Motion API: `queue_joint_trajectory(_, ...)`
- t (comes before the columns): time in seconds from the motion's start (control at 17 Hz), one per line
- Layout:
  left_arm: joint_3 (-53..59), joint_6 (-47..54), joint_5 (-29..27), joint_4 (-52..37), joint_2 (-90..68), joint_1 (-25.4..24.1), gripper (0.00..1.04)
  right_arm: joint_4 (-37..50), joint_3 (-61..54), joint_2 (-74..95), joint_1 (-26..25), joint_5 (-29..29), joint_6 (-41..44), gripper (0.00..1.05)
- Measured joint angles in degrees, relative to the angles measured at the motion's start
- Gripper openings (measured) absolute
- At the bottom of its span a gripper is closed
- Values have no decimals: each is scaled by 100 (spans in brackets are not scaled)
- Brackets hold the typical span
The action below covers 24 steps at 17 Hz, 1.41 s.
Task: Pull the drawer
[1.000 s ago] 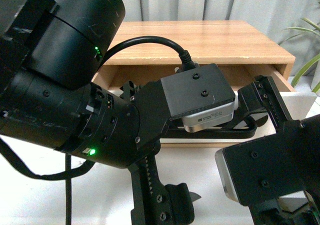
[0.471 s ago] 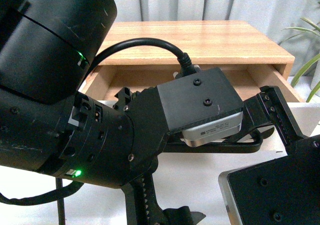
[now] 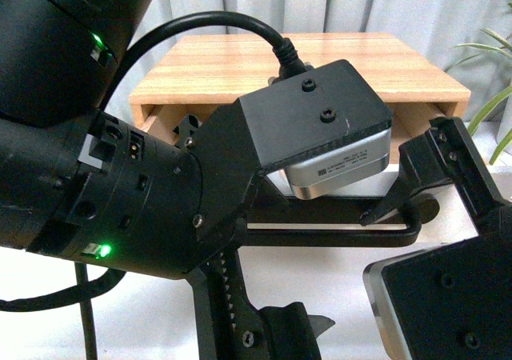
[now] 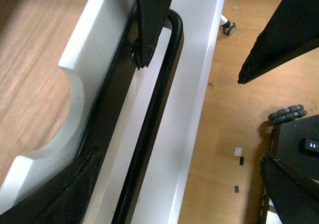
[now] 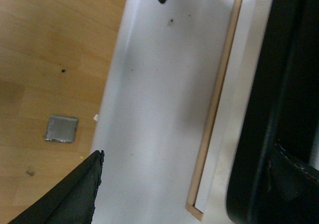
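The drawer stands pulled out of the wooden cabinet. Its white front has a semicircular notch and a long black bar handle, which also shows in the front view as a bar handle. My left gripper is open and straddles the front and handle without touching them. The right gripper is open too. One of its fingers reaches down to the handle, and that finger's tip sits between the bar and the white front.
My left arm and its wrist camera block most of the front view. A leafy plant stands to the right of the cabinet. Wooden floor lies below the drawer front, with a castor on it.
The left arm has risen and come nearer the camera. The handle bar has moved lower in the front view. The right gripper's finger is still at the bar.
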<state>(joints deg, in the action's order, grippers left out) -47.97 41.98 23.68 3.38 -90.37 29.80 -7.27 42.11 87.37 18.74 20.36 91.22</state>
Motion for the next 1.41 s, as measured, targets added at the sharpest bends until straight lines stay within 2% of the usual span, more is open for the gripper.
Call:
queue_joint_trajectory(0.18,13,-83,122,201,319,-4,98,-186,164,-205,-7,-4,120,98)
queue_joint_trajectory(0.24,20,-328,431,247,629,-116,98,-483,426,-531,-90,186,-7,98)
queue_joint_trajectory(0.29,20,-955,837,-179,1082,-514,98,-588,691,-839,-286,640,-557,98)
queue_joint_trajectory(0.35,48,-1486,890,-769,1248,-890,98,-308,743,-927,-472,756,-1086,98)
queue_joint_trajectory(0.47,133,-2245,570,-1484,1298,-1423,98,299,732,-944,-758,721,-1829,98)
queue_joint_trajectory(0.53,177,-2710,205,-1703,1272,-1764,98,763,654,-944,-911,575,-2374,98)
queue_joint_trajectory(0.71,361,-3611,-492,-1849,1263,-2393,98,1731,407,-859,-1099,-190,-3967,98)
queue_joint_trajectory(0.76,516,-3856,-688,-1843,1344,-2505,98,1838,400,-835,-1196,-527,-4922,98)
queue_joint_trajectory(0.88,824,-4118,-940,-1882,1646,-2594,98,1725,334,-935,-1379,-841,-6522,98)
queue_joint_trajectory(1.0,1047,-4282,-1172,-1849,2039,-2706,98,1666,223,-1113,-1567,-925,-7796,98)
queue_joint_trajectory(1.12,1429,-4354,-1445,-1711,2516,-3016,98,1722,111,-1539,-1786,-929,-9171,98)
queue_joint_trajectory(1.18,1585,-4356,-1445,-1639,2669,-3167,98,2343,-109,-1659,-1843,-1130,-9331,95)
queue_joint_trajectory(1.24,1982,-4328,-1834,-2369,2900,-3193,93,3554,-743,-1947,-1845,-1773,-9272,83)
queue_joint_trajectory(1.35,2798,-4299,-2304,-3585,3512,-2992,76,4199,-1683,-2588,-1869,-2011,-9186,65)
queue_joint_trajectory(1.41,3108,-4297,-2308,-3803,3856,-2938,67,4061,-2015,-3012,-1875,-2015,-9162,55)
